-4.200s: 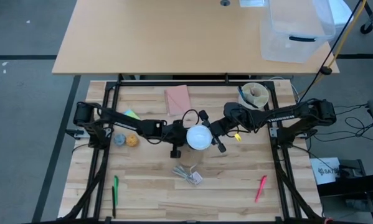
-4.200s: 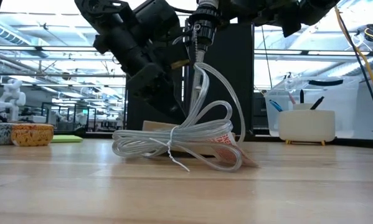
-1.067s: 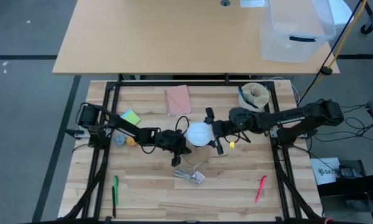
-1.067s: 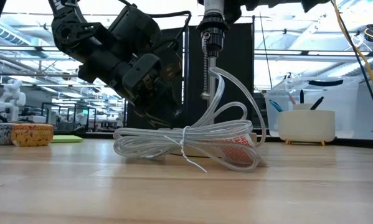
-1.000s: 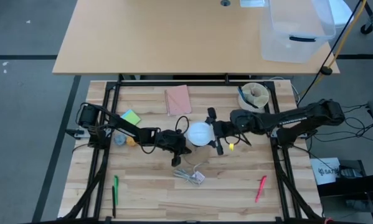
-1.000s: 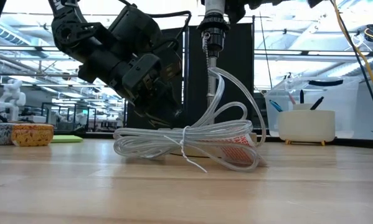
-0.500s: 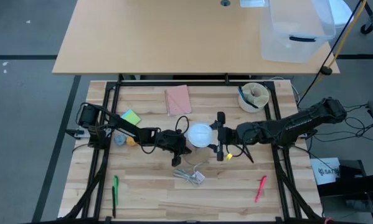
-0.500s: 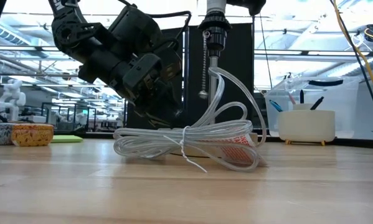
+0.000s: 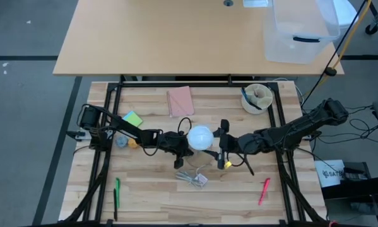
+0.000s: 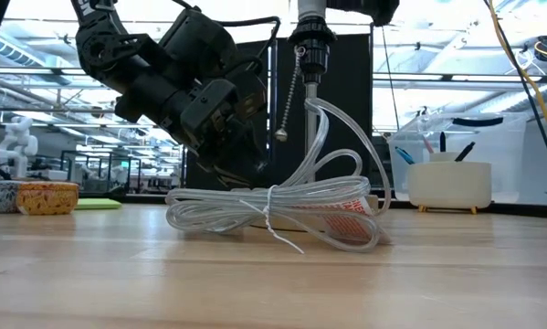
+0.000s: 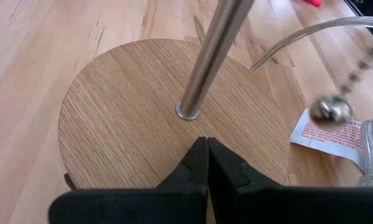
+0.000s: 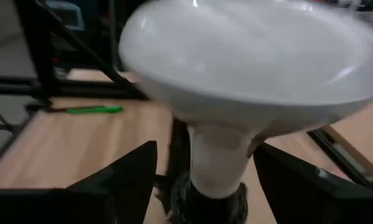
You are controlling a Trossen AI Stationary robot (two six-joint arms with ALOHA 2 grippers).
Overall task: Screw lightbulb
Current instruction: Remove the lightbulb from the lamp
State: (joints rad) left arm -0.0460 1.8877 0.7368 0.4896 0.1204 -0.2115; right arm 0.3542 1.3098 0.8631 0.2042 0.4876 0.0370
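Stretching across the bench (image 9: 144,189), both arms are meeting at the lamp in its middle. Pressing down on the round wooden base (image 11: 130,106), the left tool (image 11: 206,163) is sitting fully closed beside the metal stem (image 11: 211,56). Flanking the lightbulb (image 12: 248,74) without touching, the right tool (image 9: 223,144) is standing wide; the bulb is sitting atop the black socket (image 12: 205,199).

A robotics lab or workshop in a big open hall. Two dark robot arms are bolted to a black metal frame (image 9: 119,85) around a wooden worktable (image 9: 151,195), while exposed ceiling beams (image 10: 36,87) and more workbenches (image 10: 72,169) stretch behind.
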